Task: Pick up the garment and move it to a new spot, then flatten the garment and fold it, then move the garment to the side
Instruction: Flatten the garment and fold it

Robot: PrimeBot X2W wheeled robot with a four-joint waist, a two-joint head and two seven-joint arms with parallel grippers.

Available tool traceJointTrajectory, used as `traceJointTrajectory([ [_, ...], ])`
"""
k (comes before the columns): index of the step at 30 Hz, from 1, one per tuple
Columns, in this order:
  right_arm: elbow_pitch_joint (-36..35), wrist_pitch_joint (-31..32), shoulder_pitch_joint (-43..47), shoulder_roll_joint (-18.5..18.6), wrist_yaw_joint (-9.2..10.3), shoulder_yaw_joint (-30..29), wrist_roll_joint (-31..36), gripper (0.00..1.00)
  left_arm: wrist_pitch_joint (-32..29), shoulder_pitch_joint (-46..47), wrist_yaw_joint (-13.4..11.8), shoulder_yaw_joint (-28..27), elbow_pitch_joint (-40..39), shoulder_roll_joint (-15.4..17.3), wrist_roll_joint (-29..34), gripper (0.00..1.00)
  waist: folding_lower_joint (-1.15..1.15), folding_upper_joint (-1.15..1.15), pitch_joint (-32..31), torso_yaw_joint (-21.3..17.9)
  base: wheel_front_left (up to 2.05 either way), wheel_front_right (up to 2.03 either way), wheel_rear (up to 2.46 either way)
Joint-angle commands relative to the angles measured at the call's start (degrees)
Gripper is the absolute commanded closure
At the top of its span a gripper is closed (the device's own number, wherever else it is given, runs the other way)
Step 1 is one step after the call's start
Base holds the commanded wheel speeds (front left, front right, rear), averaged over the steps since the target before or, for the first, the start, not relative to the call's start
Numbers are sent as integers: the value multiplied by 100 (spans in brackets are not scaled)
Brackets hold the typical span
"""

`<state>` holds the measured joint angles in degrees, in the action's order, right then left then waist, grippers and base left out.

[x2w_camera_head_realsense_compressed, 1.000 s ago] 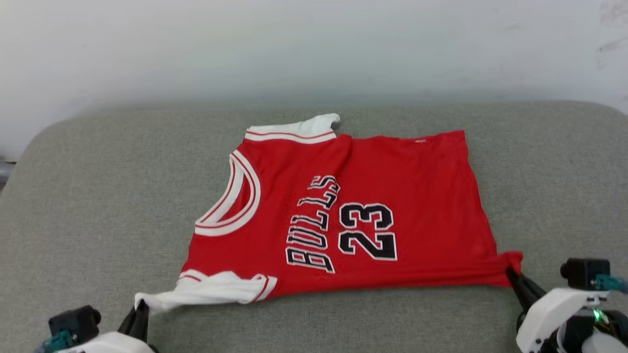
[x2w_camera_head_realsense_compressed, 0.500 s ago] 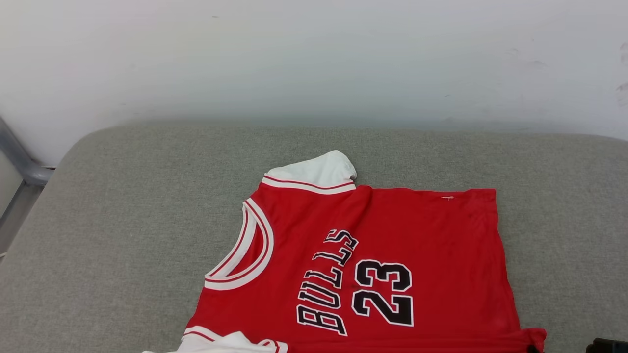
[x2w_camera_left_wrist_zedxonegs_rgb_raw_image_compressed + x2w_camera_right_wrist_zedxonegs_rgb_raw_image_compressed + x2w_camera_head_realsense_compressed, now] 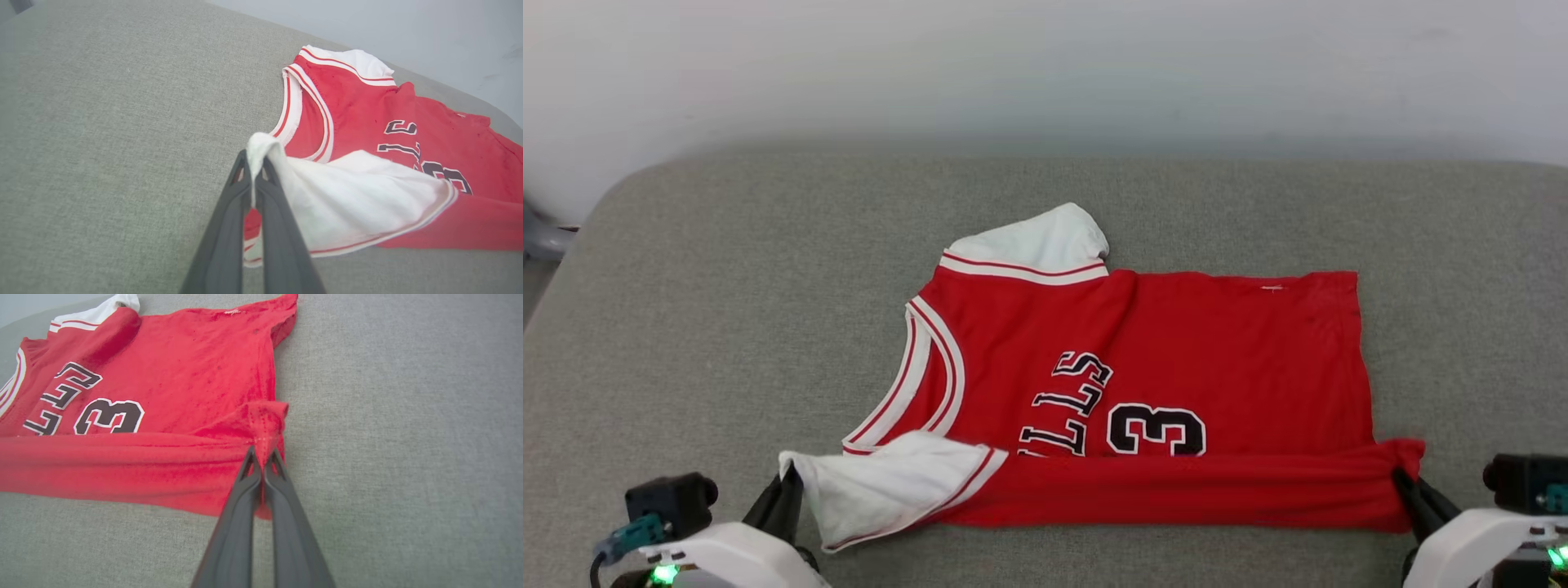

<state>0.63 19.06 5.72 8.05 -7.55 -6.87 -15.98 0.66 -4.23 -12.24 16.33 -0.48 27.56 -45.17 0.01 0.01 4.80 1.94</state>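
The grey cushion (image 3: 686,327) bears the red jersey (image 3: 1217,351) at its middle, near edge turned over the lettering. Folding is in hand: my left pincer (image 3: 786,483) pinches the white sleeve (image 3: 890,482), my right pincer (image 3: 1403,478) the hem corner (image 3: 1409,453). Next, I judge, both open and let go at the near edge.

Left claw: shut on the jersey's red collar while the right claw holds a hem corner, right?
No. The left wrist view shows the left claw shut on the white sleeve of the jersey, not the collar. The right claw holds a hem corner.
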Motion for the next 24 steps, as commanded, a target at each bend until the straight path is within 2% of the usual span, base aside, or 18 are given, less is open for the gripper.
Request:
traceJointTrajectory([
  [1, 55, -8, -171, 48, 13, 29, -19, 100, 49, 171, 54, -10, 78, -17, 6, 100, -1, -1, 205, -80, 0, 0, 0],
  [13, 1128, -282, -1309, 226, 12, 508, -104, 100, 127, 1327, 633, 284, 1319, -248, 80, 100, -1, -1, 883, -194, 0, 0, 0],
  [22, 1992, -737, -1583, 247, 12, 930, -178, 100, 138, 1651, 842, 426, 2106, -422, 18, 100, -1, -1, 882, -234, 0, 0, 0],
  [23, 2035, -832, -1611, 254, 11, 973, -179, 91, 168, 1655, 818, 408, 2158, -426, 26, 71, -1, -1, 838, -241, 0, 0, 0],
  [24, 2055, -989, -1641, 286, 10, 1018, -108, 69, 217, 1651, 794, 372, 2197, -437, 5, 49, -1, -1, 787, -250, 0, 0, 0],
])
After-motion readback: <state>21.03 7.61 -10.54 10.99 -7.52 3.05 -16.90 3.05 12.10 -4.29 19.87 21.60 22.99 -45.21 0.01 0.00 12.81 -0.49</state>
